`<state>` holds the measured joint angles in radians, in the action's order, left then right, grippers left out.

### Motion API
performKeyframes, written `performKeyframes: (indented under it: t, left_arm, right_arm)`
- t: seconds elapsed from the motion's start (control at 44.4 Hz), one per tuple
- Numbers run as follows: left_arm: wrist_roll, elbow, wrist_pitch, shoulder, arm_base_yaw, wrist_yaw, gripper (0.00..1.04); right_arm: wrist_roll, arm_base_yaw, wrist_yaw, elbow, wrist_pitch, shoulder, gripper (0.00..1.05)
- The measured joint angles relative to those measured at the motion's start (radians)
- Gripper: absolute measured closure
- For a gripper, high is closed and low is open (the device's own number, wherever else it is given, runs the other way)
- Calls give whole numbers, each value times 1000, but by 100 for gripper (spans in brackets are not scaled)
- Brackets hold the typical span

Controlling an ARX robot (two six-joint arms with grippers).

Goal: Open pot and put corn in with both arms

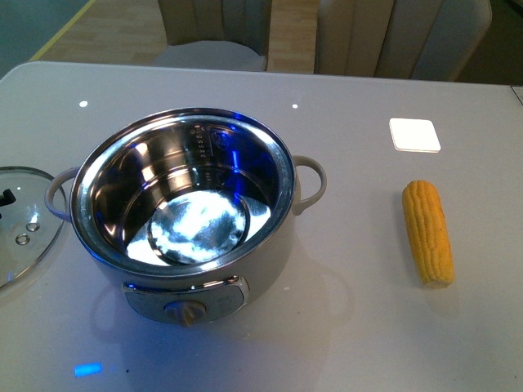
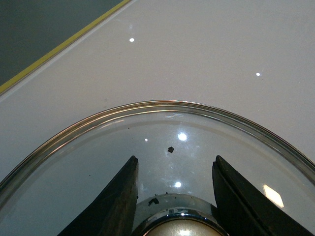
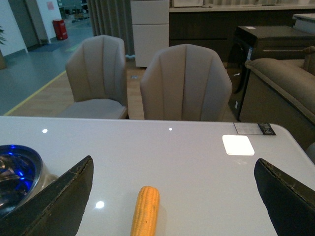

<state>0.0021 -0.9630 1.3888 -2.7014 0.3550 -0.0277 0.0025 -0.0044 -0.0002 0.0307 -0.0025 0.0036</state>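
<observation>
Fingers on the left parted astride the lid knob; right fingers wide apart, empty, facing the corn

Even overhead light, soft shadows; small lamp spots shine on the glossy table; blue-white glare fills the inside of the pot; the front view is sharp.
</observation>
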Motion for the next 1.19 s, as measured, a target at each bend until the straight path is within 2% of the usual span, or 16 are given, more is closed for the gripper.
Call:
performKeyframes:
  t: [0.18, 0.383, 0.428, 0.518, 0.879, 1.036, 1.194]
  left_arm:
    - [-3, -1, 1, -1, 0, 0, 63]
    - [-2, -1, 4, -2, 0, 1, 34]
    - [-2, 1, 4, 2, 0, 2, 22]
    - [-2, 24, 4, 31, 0, 9, 6]
    - [-95, 185, -136, 474, -48, -6, 7]
    - [-137, 309, -283, 764, -94, -95, 7]
    - [-144, 461, -467, 1093, -98, -150, 7]
  right_arm:
    - [0, 0, 0, 0, 0, 0, 9]
    - [0, 0, 0, 0, 0, 0, 9]
    - [0, 0, 0, 0, 0, 0, 9]
    - [0, 0, 0, 0, 0, 0, 9]
    - [0, 0, 0, 0, 0, 0, 9]
    - [0, 0, 0, 0, 0, 0, 9]
    - [0, 0, 0, 0, 0, 0, 9]
